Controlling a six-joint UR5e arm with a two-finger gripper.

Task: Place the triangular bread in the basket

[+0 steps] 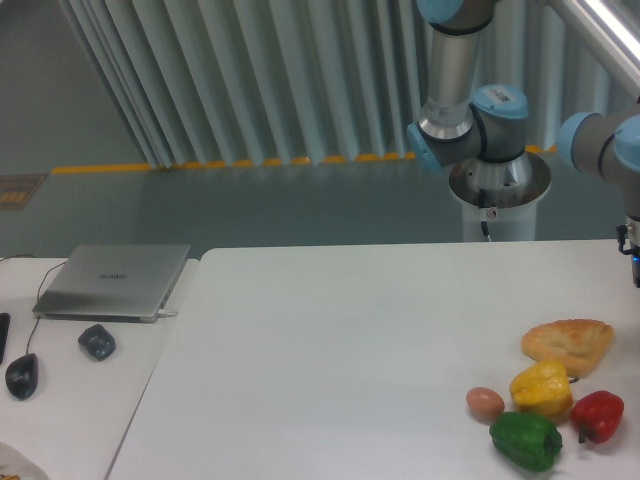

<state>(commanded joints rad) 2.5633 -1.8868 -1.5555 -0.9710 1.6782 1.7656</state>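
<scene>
Triangular bread (568, 344) sits far right on the table (330, 340), touching the yellow pepper (541, 387), gripper mostly out of frame so can't tell its opening, no basket visible; risk: descent clips the pepper or a flat-crust pinch slips.

At lower right of the frame, the triangular bread (569, 344) lies flat on the white table (330, 350), just behind a yellow bell pepper (541, 388). A small brown egg (485, 403), green pepper (525, 440) and red pepper (598, 415) cluster nearby. A closed laptop (115, 281) sits at left.
</scene>
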